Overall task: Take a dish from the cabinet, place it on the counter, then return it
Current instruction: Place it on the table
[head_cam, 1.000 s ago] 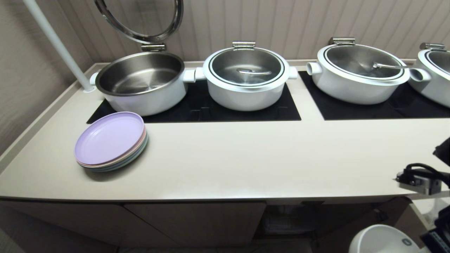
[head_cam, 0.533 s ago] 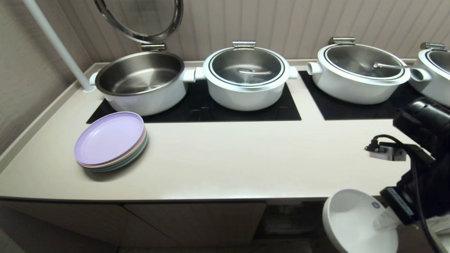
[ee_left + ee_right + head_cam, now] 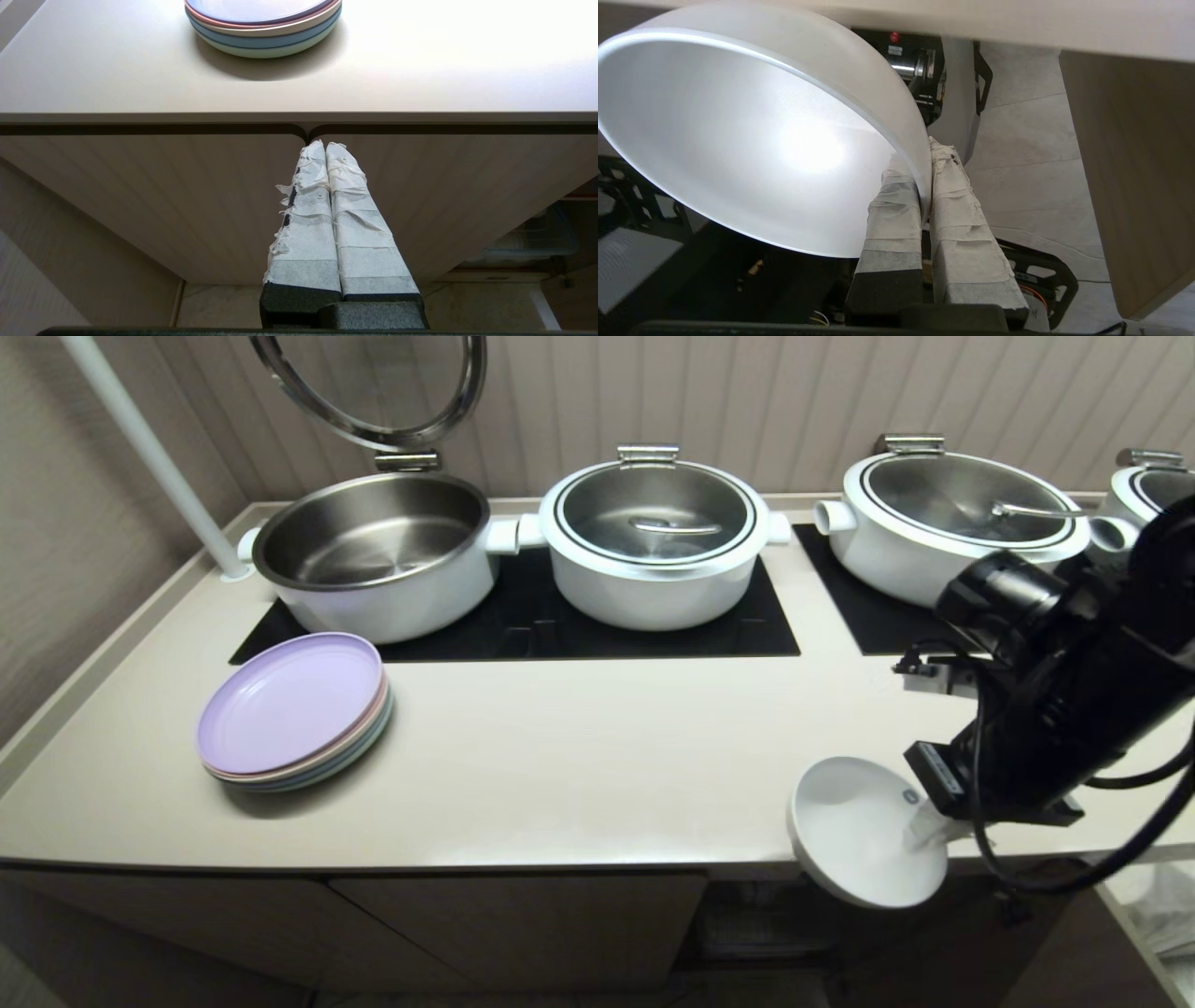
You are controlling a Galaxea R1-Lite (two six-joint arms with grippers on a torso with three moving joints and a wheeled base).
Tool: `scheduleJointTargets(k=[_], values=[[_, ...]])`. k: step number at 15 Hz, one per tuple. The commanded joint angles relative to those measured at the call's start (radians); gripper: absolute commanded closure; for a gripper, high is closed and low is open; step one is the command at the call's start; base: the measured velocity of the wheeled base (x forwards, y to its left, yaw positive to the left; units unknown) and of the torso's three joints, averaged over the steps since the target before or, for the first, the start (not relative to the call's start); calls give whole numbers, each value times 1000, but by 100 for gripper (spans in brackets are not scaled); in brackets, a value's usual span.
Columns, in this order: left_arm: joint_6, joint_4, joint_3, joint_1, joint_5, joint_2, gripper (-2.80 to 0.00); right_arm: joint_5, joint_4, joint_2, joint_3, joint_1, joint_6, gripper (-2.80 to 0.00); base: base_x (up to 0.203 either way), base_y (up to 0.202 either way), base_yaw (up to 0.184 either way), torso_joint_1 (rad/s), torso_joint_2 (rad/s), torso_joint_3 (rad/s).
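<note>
- Cabinet (image 3: 187, 196) doors with fine vertical ribs fill the nearest ground below the surface (image 3: 579, 756); the left end effector (image 3: 325, 145) hangs parked in front of the seam between two doors, its taped fingers (image 3: 308, 224) pressed together and empty
- Right end effector (image 3: 924, 186) sits at the front right edge of the surface, clamped on the rim of the dish (image 3: 864, 831), one taped finger inside the bowl and one outside
- Dish is a plain white bowl, tilted so its hollow faces up and toward the camera; it is held in the air, overlapping the front edge of the surface, partly over the top and partly over the cabinet front
- Black right arm (image 3: 1055, 709) rises behind the bowl, with a cable looping off its far side
- Stack of pastel plates (image 3: 294, 709), lilac one uppermost, rests on the left of the surface, well apart from the bowl
- Two black hob panels (image 3: 653, 639) lie further back
- Open steel pot (image 3: 373, 555) with its lid raised upright stands on the left panel, a lidded white pot (image 3: 653, 541) just beside it
- Another lidded pot (image 3: 952, 523) stands on the right panel, behind the arm
- Ribbed wall (image 3: 747, 401) closes the back
</note>
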Motion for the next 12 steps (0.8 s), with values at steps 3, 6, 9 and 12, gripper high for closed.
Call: scheduleJointTargets(k=[3,6,9,12], values=[[0,0,0,0,0,0,0,0,25,113,-123,-1,48,0,0,0,0,0,0,0],[0,0,0,0,0,0,0,0,53,159,-193,-1,85,0,0,0,0,0,0,0],[0,0,0,0,0,0,0,0,89,191,-257,-16,95,0,0,0,0,0,0,0],[0,0,0,0,0,0,0,0,122,231,-323,-36,95,0,0,0,0,0,0,0]])
